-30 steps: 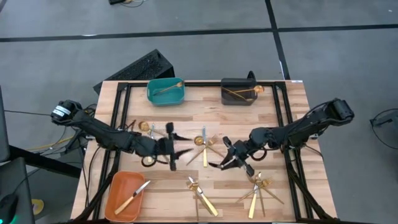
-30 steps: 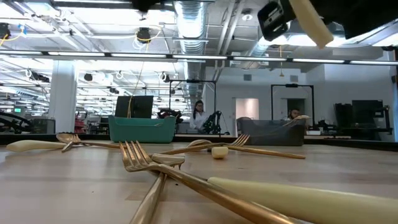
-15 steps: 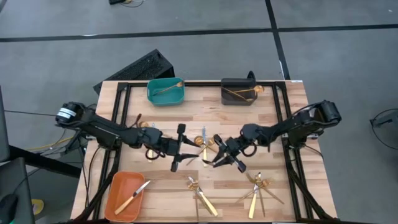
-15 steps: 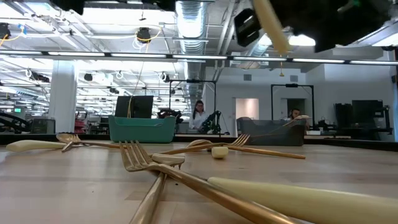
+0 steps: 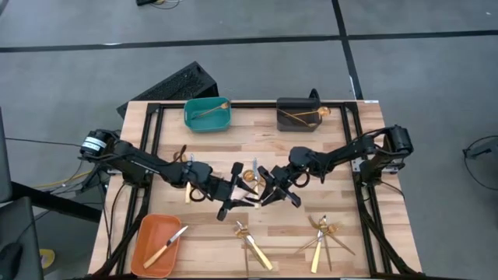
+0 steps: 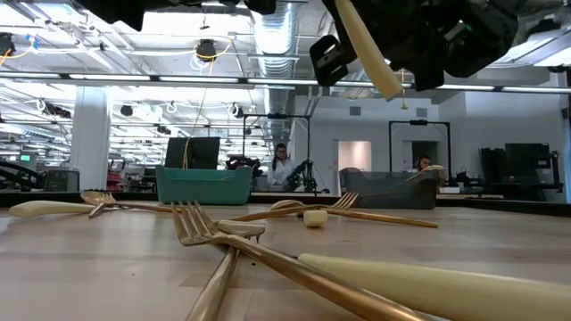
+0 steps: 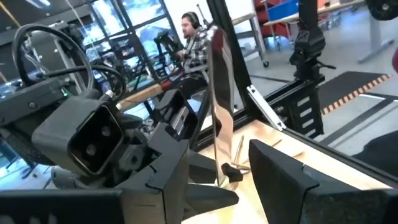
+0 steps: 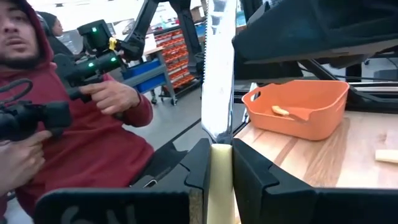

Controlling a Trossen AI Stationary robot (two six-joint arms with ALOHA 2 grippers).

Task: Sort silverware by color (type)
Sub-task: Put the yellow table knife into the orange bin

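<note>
- Your right gripper [image 5: 268,194] is above the middle of the table [image 5: 366,241], closed on a knife [image 8: 219,93]. In the right wrist view its cream handle sits between the two fingers [image 8: 200,163] and the silver blade points away from the wrist.
- Your left gripper [image 5: 233,190] is just beside it, the two nearly tip to tip. Its fingers [image 7: 171,177] stand apart, and in the left wrist view the blade passes upright through the gap between them. I cannot tell if they touch the blade already.
- I think this is a handover: the right arm holds the knife high and free so the left one can close on the blade end.
- The reason seems to be the orange bin [image 5: 156,243], which already has one knife and is on the left arm's side, near the front corner.
- The teal bin [image 5: 207,113] and the dark bin [image 5: 298,115] at the far edge each hold gold pieces; I cannot tell which type.
- More silverware lies loose: a group [image 5: 253,247] near the front middle, another [image 5: 323,237] to its right, some near the left arm.
- Release with the right only after the left has closed, otherwise the knife may drop.
- A person in a red hoodie [image 8: 68,137] shows beyond the table.
</note>
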